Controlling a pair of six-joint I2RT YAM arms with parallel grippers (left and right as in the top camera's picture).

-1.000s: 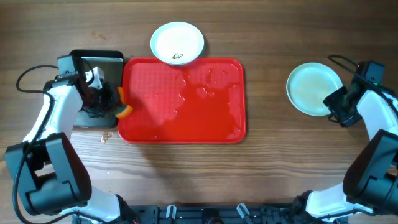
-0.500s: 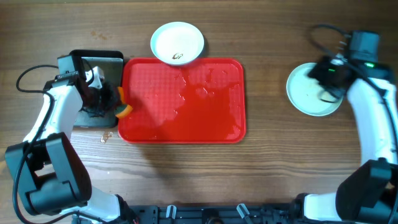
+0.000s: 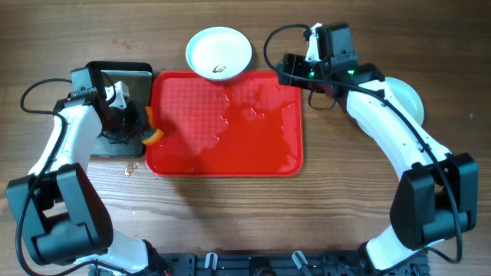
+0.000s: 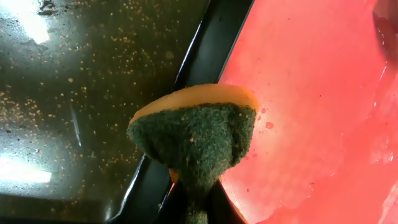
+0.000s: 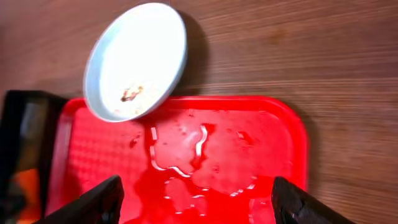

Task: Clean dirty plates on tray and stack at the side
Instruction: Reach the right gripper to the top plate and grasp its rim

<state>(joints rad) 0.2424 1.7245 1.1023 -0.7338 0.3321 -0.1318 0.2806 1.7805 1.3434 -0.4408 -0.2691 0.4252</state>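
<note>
Sponge point(image 4: 198, 134) in left tool point(image 3: 144, 127), apparently above tray point(image 3: 224, 173) edge

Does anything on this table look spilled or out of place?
Yes: water lies pooled across the red tray, mostly its right half. One plate, with a dark smudge, sits mostly on the table, its edge overlapping the tray's far rim. The left pincer pinches a sponge at the tray's left rim.
</note>
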